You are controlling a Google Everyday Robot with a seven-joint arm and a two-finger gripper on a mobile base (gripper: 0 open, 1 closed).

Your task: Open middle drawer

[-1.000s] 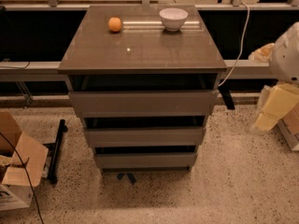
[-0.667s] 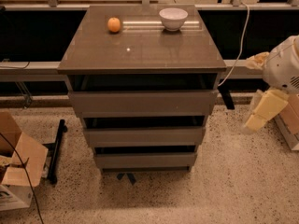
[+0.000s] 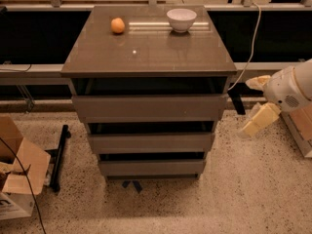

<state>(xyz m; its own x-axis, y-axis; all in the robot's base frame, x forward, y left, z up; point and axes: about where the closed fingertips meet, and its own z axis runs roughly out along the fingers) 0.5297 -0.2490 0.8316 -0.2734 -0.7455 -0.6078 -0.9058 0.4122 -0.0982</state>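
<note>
Gripper (image 3: 247, 106) sits at right edge of frame, fingers spread with nothing between them, well apart from the middle drawer (image 3: 151, 143) at lower centre, which looks shut; probably staging to hook its handleless front.

The middle drawer (image 3: 151, 143) was a wide, shallow one with a flat, glossy grey-brown front and no handle, sitting level between the two like fronts above and below it. A dark strip of its box showed over the top edge, and it looked pushed in. The hand (image 3: 258, 113) hung well off to its right, touching nothing.
</note>
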